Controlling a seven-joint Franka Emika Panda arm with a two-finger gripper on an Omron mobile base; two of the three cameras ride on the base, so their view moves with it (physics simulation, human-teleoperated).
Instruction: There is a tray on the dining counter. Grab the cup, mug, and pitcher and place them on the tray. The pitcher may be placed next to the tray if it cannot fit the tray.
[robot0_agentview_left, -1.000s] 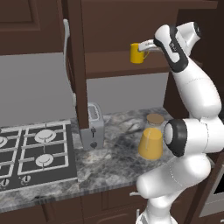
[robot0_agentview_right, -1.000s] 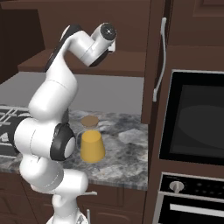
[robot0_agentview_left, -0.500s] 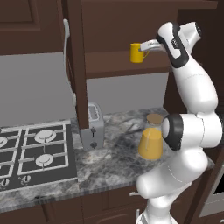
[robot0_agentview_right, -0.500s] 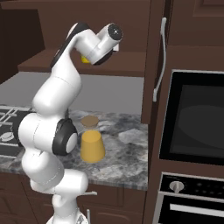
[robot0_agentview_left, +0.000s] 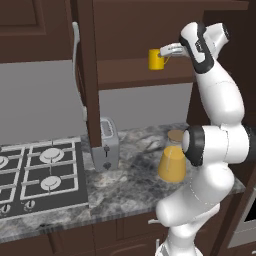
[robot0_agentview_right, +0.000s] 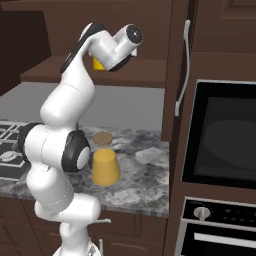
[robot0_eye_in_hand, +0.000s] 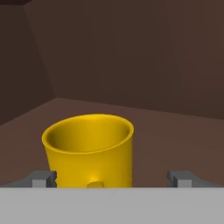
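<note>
The gripper (robot0_agentview_left: 163, 51) is raised high, at the level of the dark wood cabinet shelf (robot0_agentview_left: 145, 75), and its jaws stand wide apart, holding nothing. The mug (robot0_eye_in_hand: 89, 151) is standing upright on this shelf. In the hand view it sits between the two fingertips (robot0_eye_in_hand: 43, 178), nearer to the one on the left of that view than to the other one, and its open mouth is turned up. A small yellow bump, which seems to be its handle, shows at its lower side, towards the camera. I cannot tell if a fingertip is touching the mug wall; no gap shows on the left of the hand view, and a wide gap remains on the right.

In the left base view the mug (robot0_agentview_left: 156, 59) is just in front of the gripper, with the handle turned to the fingers. In the right base view only a small yellow part of the mug (robot0_agentview_right: 98, 63) is seen behind the arm.

Far below the jaws, the pitcher (robot0_agentview_left: 172, 161) stands upright on the grey marbled stone countertop (robot0_agentview_left: 130, 180), with its round tan lid on top. A silver toaster (robot0_agentview_left: 106, 144) stands on the same countertop, beside the stove (robot0_agentview_left: 37, 175), well apart from the pitcher.
</note>
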